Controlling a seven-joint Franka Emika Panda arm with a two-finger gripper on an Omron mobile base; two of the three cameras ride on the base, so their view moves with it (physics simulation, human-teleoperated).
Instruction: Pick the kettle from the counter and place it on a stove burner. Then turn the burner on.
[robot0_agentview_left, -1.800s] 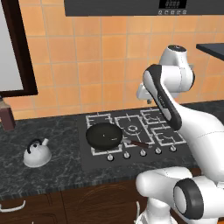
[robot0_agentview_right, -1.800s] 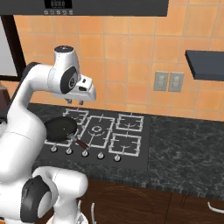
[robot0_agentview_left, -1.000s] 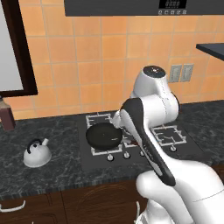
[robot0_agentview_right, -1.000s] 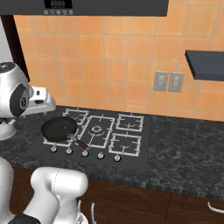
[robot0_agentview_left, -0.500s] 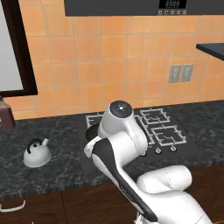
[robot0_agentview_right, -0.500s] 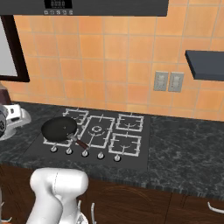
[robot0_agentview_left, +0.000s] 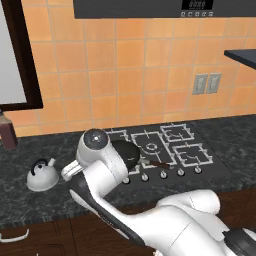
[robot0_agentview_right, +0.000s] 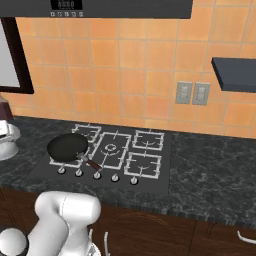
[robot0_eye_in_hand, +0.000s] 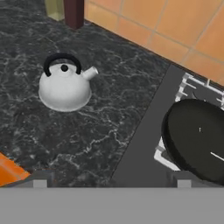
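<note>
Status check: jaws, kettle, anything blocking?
Jaws: open. Squat silvery-white kettle upright on dark marbled counter, ungrasped. Round black frying pan sits on the cooktop.

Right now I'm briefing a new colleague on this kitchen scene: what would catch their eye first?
Probably the white arm bending across the front of the left base view, swung left toward the kettle. The kettle sits upright on the dark counter, left of the stove. Next, the black frying pan on the stove's front-left burner.
</note>
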